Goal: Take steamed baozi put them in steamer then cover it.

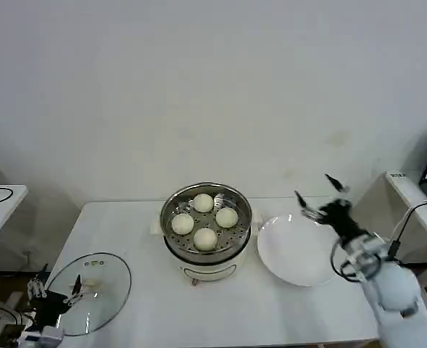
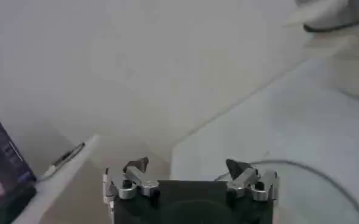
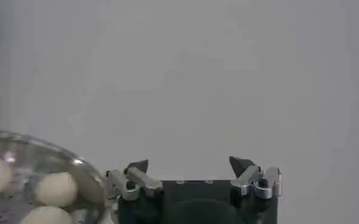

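4 buns (image 1: 204,220) fill the steamer (image 1: 171,206); open right gripper (image 1: 320,194) hovers beside it above the plate (image 1: 293,254); open left gripper (image 1: 54,289) over the lid (image 1: 104,279).

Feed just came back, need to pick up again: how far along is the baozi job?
Loading looks done: four steamed baozi sit in the steamer, and the white plate beside it is bare. In hand: nothing. The right gripper is open above the plate's far edge; the left gripper is open at the cover, which lies flat on the table. Left to do: put the cover on the steamer.
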`<control>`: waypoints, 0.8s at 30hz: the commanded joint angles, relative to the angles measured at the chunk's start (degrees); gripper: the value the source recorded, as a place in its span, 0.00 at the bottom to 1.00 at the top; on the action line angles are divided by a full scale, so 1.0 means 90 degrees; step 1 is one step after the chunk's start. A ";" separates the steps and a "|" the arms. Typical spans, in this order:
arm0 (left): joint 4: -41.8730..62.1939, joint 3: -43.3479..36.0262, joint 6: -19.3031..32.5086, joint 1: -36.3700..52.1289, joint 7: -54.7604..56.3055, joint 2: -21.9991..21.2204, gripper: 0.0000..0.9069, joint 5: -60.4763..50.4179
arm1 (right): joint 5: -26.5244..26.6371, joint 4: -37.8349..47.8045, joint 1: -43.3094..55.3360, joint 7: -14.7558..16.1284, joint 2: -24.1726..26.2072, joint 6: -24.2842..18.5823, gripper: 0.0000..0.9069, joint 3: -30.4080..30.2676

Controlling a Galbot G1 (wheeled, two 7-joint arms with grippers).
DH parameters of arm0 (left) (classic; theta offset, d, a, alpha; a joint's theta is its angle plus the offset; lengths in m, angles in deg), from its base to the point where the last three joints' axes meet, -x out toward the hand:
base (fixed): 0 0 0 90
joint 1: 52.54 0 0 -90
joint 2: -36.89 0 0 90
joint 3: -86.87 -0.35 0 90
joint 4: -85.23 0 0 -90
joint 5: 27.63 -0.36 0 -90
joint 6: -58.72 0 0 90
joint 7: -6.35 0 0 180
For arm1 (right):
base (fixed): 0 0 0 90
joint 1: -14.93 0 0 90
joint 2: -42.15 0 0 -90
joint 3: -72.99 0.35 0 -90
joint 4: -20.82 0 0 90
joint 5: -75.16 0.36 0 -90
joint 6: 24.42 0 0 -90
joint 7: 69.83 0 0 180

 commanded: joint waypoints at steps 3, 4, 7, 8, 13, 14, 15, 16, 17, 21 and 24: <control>-0.0120 0.0161 0.0364 -0.1294 0.0606 -0.0082 1.00 -0.3405 | -0.0290 0.0466 -0.1724 -0.0153 -0.1236 -0.1321 1.00 0.1494; -0.0104 0.0155 0.0369 -0.1307 0.0625 -0.0095 1.00 -0.3512 | -0.0306 0.0494 -0.1703 -0.0169 -0.1251 -0.1332 1.00 0.1477; -0.0062 0.0135 0.0419 -0.1353 0.0674 -0.0160 1.00 -0.4027 | -0.0398 0.0678 -0.1595 -0.0220 -0.1305 -0.1400 1.00 0.1398; -0.0053 0.0114 0.0422 -0.1355 0.0684 -0.0168 1.00 -0.4183 | -0.0411 0.0756 -0.1551 -0.0240 -0.1337 -0.1417 1.00 0.1360; 0.0142 -0.0194 0.0392 -0.1124 0.0659 -0.0086 1.00 -0.4623 | -0.0465 0.0974 -0.1463 -0.0298 -0.1394 -0.1516 1.00 0.1244; 0.0151 -0.0237 0.0391 -0.1051 0.0653 -0.0073 1.00 -0.4640 | -0.0478 0.0994 -0.1460 -0.0301 -0.1399 -0.1530 1.00 0.1239; 0.0243 -0.0318 0.0377 -0.0922 0.0640 -0.0029 1.00 -0.4645 | -0.0494 0.1028 -0.1463 -0.0310 -0.1408 -0.1554 1.00 0.1227; 0.0309 -0.0407 0.0360 -0.0790 0.0651 0.0035 1.00 -0.4652 | -0.0491 0.1042 -0.1468 -0.0315 -0.1413 -0.1559 1.00 0.1220; 0.0332 -0.0448 0.0354 -0.0724 0.0655 0.0063 1.00 -0.4654 | -0.0491 0.1051 -0.1482 -0.0320 -0.1416 -0.1569 1.00 0.1203; 0.0579 -0.0724 0.0235 -0.0231 0.0562 0.0275 1.00 -0.4667 | -0.0473 0.1048 -0.1555 -0.0311 -0.1428 -0.1574 1.00 0.1182; 0.0753 -0.0886 0.0164 0.0126 0.0486 0.0433 1.00 -0.4649 | -0.0348 0.1021 -0.1610 -0.0285 -0.1411 -0.1506 1.00 0.1220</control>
